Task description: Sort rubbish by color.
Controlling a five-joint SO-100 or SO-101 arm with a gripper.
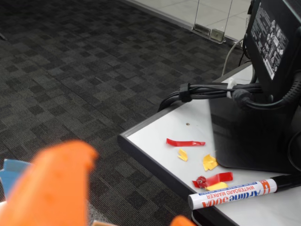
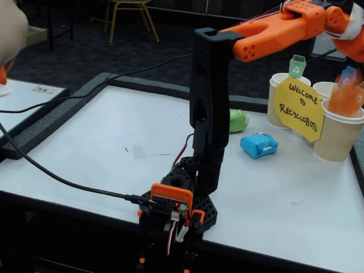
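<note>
orange blur over cups (image 2: 340, 136), green wad (image 2: 239, 120) half-hidden

Bare table (image 2: 114, 142) left of arm; cups (image 2: 339, 132) and sign (image 2: 298, 108) crowding right

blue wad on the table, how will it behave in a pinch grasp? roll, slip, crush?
The blue wad looks like crumpled paper, so probably light and squashy. Its boxy, flattish shape suggests it will slide rather than roll. The white tape patches may be slicker than the paper.

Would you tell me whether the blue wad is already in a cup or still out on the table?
Out: in the fixed view the blue wad lies on the white table, left of the ribbed cups.
</note>
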